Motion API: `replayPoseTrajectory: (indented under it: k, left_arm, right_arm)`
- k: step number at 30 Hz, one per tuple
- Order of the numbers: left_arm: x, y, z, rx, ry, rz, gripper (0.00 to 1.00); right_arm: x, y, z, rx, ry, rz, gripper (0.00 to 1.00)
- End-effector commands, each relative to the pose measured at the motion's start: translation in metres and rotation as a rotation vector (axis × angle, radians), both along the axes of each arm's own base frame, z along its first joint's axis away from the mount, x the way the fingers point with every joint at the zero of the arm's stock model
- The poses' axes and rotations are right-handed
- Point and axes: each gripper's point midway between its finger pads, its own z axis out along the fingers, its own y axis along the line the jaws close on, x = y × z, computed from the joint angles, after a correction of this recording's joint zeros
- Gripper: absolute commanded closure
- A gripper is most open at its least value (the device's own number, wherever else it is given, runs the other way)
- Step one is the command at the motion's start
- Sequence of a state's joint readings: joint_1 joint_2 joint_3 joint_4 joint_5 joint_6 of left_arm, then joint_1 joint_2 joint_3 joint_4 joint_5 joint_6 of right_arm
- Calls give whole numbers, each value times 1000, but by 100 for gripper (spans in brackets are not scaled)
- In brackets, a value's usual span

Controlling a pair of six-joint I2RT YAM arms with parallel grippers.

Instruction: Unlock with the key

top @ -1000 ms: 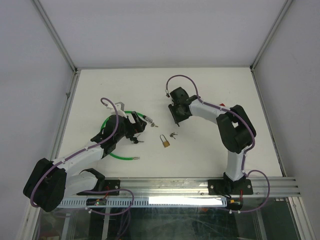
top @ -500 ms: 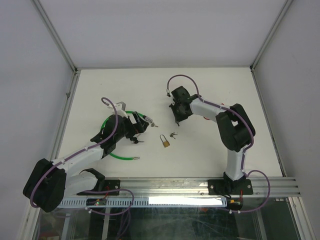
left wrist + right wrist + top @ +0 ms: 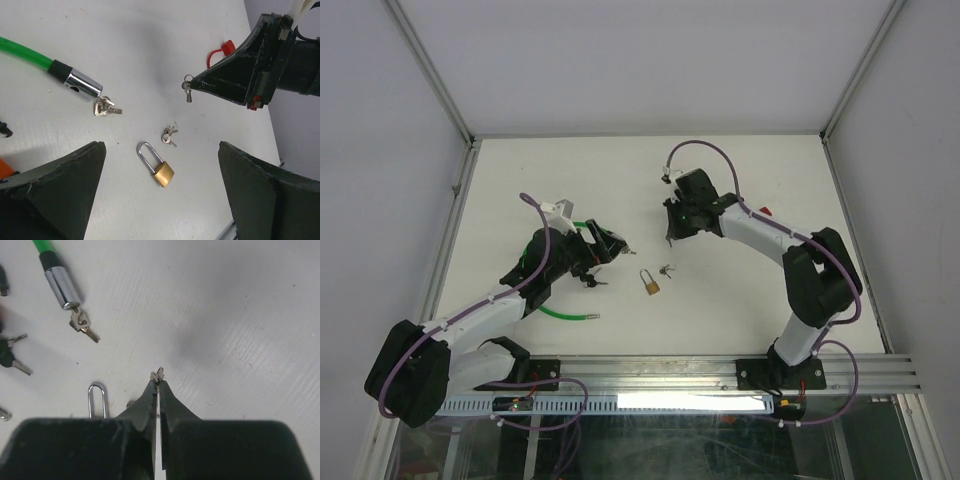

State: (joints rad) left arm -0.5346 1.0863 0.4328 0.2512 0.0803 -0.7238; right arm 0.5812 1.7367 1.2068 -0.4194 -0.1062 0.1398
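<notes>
right claw (image 3: 158,384) fully closed, tips pinching a small silver key (image 3: 159,373); the key's end pokes out just past the fingertips, nothing else in the grip. in the left wrist view the key hangs off the claw tip, looks clear of the table (image 3: 150,35) but can't confirm

left claw (image 3: 161,146) spread wide, holding nothing, both fingers (image 3: 65,185) off every object

padlock (image 3: 160,170) lies flat on the table, brass body, shackle looks seated in the body. it sits just ahead of the left claw, roughly centred between its open fingers. relative to the right claw it's below and behind the tips on the claw's left side; only the shackle loop shows there, the rest is hidden behind the finger. held key and padlock are apart, no contact

spare keys (image 3: 169,136) on the table just beside the shackle, between padlock and right claw tip

green cable lock (image 3: 30,52): chrome end with its own keys plugged in, ahead of the left claw and outboard of its left finger, well up and left of the right claw's tips

red tag (image 3: 225,50) on the table beyond the right claw, seen from the left claw
</notes>
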Motion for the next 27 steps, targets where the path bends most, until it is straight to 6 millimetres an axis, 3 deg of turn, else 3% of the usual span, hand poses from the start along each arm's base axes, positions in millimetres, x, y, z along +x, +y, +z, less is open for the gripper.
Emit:
replayPoseTrajectory:
  k: [1,7,11,21,27]
  left_arm:
    - [3,-13,31,-106,-73,-49,1]
    - [0,-24,47,-174,-111,-105,3]
    - [0,-30,52,-194,-117,-135,6]
    - [-1,-27,29,-146,-83,-128,6]
    - [4,-25,17,-100,-81,-113,5]
  right_arm:
    - [-1,19,43,187,-79,-14,100]
    - [-11,34,82,448,-144,-83,100]
    - [-24,38,90,554,-124,-108,100]
    - [-49,-16,17,432,-60,-372,100]
    - [-68,-28,-20,399,29,-442,100]
